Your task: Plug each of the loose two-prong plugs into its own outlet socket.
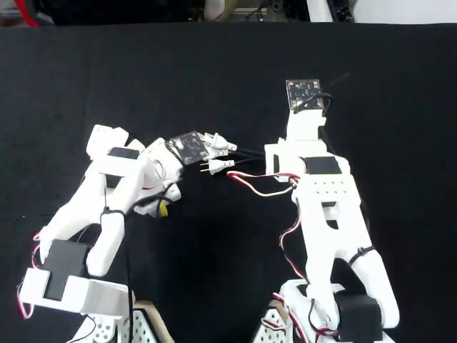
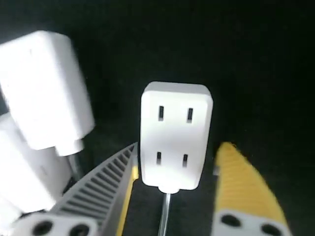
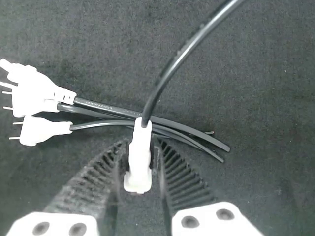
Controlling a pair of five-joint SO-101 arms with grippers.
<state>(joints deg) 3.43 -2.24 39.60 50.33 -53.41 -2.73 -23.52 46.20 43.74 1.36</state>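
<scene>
Nothing plugged yet (outlet block (image 2: 176,113) empty): right claw (image 3: 140,145) clamps one plug (image 3: 138,172), left claw (image 2: 179,147) at the block, grip can't tell.

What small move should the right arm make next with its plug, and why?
Probably carry it towards the outlet block by the left gripper. The right gripper is shut on a white plug, the block's slots all look empty, and other loose plugs lie on the black cloth.
</scene>
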